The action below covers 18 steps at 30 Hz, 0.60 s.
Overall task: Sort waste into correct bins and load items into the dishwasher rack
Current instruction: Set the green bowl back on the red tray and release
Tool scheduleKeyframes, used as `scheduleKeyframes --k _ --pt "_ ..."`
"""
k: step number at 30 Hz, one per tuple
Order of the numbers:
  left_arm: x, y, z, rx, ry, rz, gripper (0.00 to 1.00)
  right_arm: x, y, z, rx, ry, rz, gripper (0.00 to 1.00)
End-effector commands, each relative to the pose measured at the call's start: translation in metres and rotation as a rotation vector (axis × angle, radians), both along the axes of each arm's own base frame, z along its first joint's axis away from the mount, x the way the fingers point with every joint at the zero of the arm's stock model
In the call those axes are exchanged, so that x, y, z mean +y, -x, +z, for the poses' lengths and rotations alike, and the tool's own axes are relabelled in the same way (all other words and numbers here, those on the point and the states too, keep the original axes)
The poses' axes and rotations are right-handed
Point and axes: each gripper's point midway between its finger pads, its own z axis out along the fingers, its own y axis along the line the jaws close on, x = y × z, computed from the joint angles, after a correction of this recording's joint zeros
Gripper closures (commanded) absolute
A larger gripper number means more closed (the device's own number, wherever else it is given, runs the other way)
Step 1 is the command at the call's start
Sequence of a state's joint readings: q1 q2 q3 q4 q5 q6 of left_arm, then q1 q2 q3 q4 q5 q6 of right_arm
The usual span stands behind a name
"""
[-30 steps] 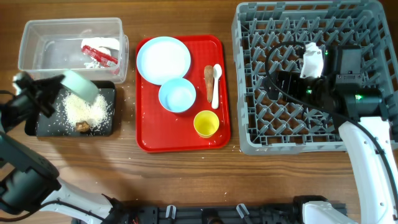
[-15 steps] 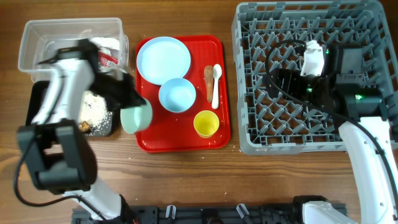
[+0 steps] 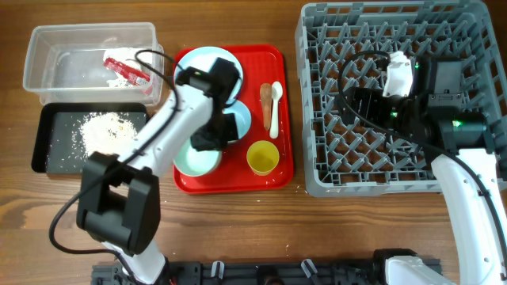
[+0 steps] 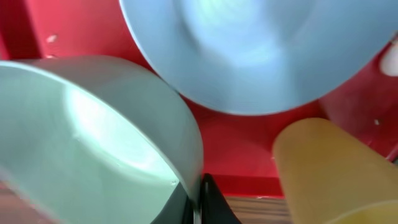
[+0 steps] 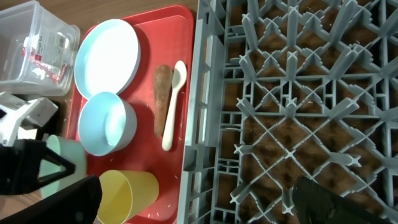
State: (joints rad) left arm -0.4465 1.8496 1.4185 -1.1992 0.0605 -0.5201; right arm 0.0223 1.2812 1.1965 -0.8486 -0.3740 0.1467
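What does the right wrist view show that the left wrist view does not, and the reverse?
Only the right wrist view shows the dishwasher rack, carrot-like piece, plate and clear tub. Only the left wrist view shows the inside of the green bowl, with the jaws of the left gripper shut on its rim. Both show that green bowl, the blue bowl, the yellow cup and the red tray.
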Motion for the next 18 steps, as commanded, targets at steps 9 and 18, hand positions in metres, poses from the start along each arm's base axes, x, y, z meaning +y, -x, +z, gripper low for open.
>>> scheduleKeyframes --k 9,18 --pt "-0.02 0.0 0.009 -0.071 -0.005 -0.009 0.64 0.002 -0.003 0.007 -0.008 -0.021 -0.003 0.0" --pt "-0.036 -0.026 0.03 -0.167 0.056 -0.045 0.61 0.002 -0.003 0.006 -0.008 -0.021 -0.003 0.0"
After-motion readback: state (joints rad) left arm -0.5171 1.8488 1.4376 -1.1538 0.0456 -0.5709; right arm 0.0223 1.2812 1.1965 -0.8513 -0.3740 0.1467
